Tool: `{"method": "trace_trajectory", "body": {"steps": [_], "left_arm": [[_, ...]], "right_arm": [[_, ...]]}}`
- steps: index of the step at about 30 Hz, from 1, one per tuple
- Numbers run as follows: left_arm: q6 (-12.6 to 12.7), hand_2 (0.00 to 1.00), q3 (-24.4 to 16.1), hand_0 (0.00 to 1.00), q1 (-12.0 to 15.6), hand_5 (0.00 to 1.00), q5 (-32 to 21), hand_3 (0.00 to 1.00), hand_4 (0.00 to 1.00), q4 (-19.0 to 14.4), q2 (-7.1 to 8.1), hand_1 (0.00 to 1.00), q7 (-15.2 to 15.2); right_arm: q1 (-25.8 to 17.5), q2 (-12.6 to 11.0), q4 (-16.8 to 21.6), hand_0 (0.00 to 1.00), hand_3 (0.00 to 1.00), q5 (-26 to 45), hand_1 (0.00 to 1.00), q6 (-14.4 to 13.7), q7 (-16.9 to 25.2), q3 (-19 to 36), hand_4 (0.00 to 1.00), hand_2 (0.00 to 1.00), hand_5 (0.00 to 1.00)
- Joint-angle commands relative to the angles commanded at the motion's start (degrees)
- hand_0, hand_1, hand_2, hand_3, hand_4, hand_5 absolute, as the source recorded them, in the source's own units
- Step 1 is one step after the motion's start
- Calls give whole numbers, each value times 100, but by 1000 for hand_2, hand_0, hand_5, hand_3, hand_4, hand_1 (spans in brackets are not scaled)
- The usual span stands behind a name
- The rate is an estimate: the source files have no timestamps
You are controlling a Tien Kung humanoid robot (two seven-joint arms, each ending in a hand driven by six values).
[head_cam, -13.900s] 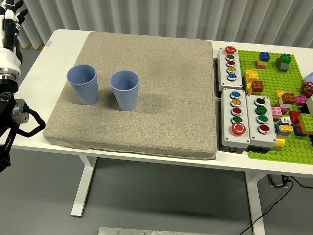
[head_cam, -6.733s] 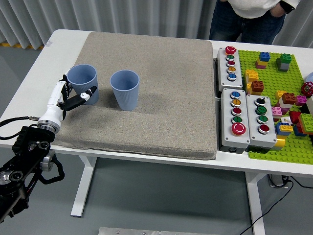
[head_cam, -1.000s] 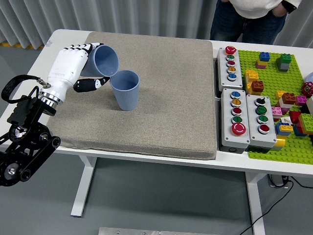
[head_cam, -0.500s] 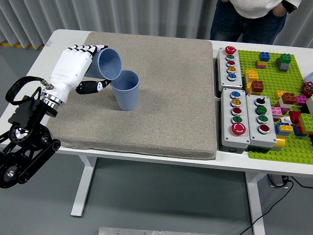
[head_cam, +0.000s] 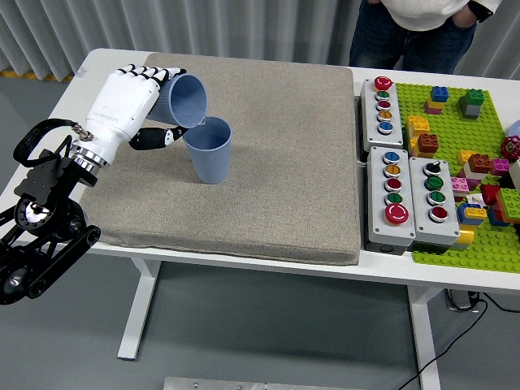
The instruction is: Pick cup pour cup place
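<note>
My left hand (head_cam: 154, 101), white with black fingertips, is shut on a blue ribbed cup (head_cam: 185, 100). That cup is lifted and tipped sideways, its mouth facing right and down over the rim of a second blue cup (head_cam: 209, 149). The second cup stands upright on the beige mat (head_cam: 268, 162), just right of my hand. What is inside either cup cannot be made out. My right hand is out of view.
Grey button boxes (head_cam: 404, 195) with coloured buttons stand right of the mat. A green baseplate (head_cam: 479, 162) with several bricks lies at the far right. A person (head_cam: 414, 28) stands behind the table's far edge.
My left hand has carried the held cup further right and tipped it more, so its mouth now hangs over the standing cup's rim. The standing cup has not moved.
</note>
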Motion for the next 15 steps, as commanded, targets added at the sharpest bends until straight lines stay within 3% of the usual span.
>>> {"method": "trace_trajectory", "body": {"steps": [15], "left_arm": [[-23, 675, 197, 682, -204, 158, 159, 690, 629, -40, 120, 627, 54]], "right_arm": [[35, 5, 0, 695, 622, 13, 698, -7, -1, 16, 213, 628, 400]]}}
